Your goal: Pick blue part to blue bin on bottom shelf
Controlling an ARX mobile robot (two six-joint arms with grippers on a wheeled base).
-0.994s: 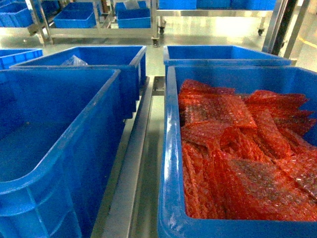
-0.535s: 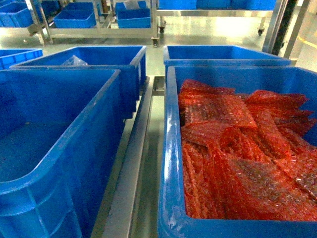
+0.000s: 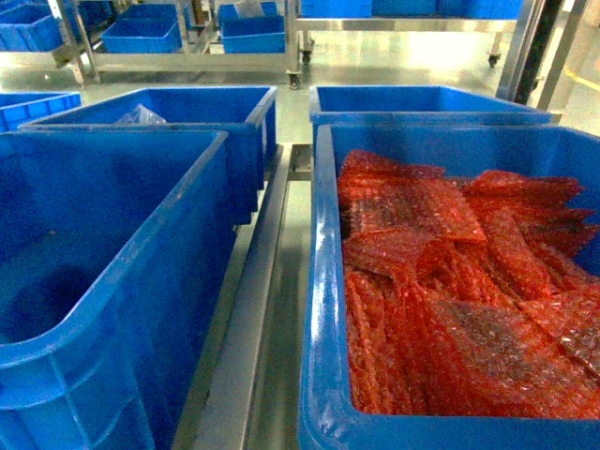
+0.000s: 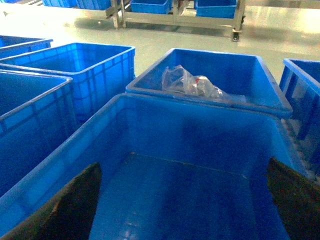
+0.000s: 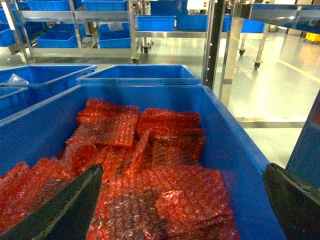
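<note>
My left gripper [image 4: 182, 200] hangs over the near left blue bin [image 3: 103, 281], jaws wide apart and holding nothing. My right gripper [image 5: 182, 200] hovers over the right blue bin [image 3: 323, 281] of red bubble-wrap pouches [image 3: 450, 291], jaws also spread. A clear plastic bag [image 4: 192, 84] lies in the bin behind the left one. I cannot make out any blue part.
</note>
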